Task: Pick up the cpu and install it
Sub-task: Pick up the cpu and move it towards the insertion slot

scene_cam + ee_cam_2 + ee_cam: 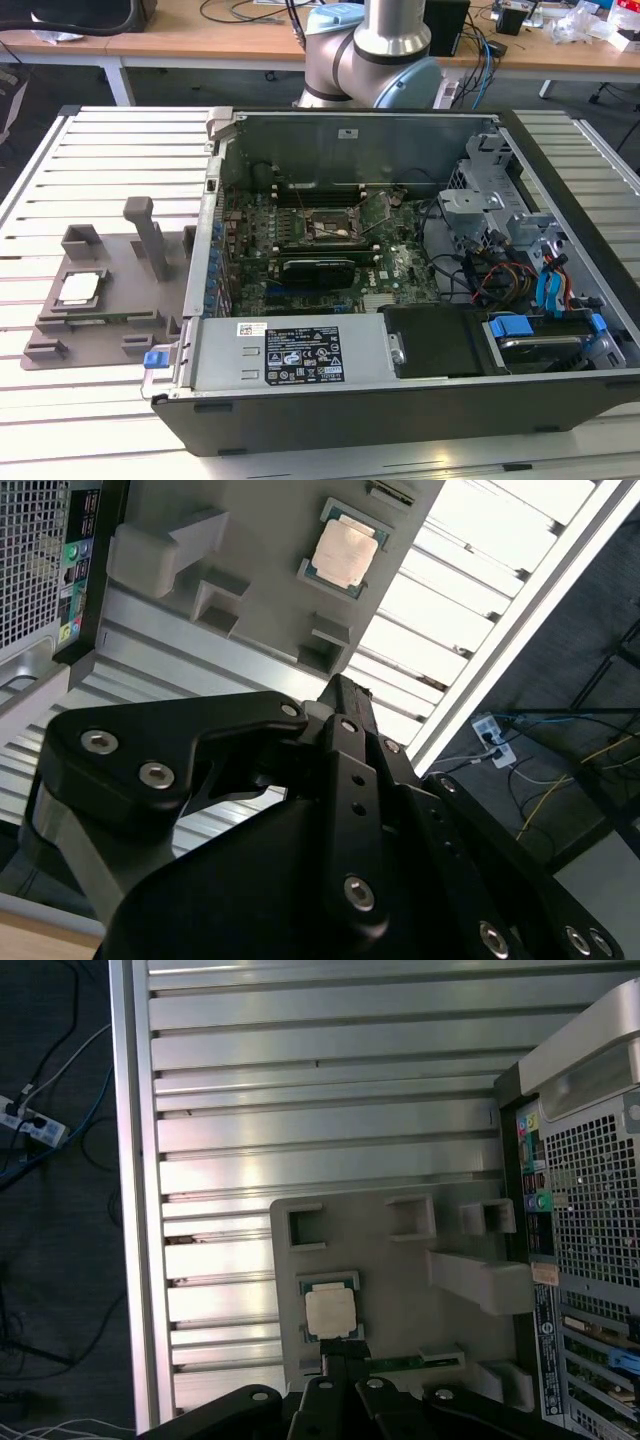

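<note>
Cpu (78, 288) lies flat in a recess of the grey fixture (120, 300) on the slatted tabletop (120, 150), to the exterior view's left of the open computer case (400, 425). Judged light, rigid and thin, with a slick metal top and a delicate underside, so take it by two opposite edges. In the second wrist view the claw (345, 686) looks clenched and empty.

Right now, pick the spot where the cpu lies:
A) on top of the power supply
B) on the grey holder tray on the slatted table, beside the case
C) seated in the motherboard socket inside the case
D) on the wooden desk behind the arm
B: the cpu rests on the grey holder tray on the slatted table, to the exterior view's left of the open case.
</note>
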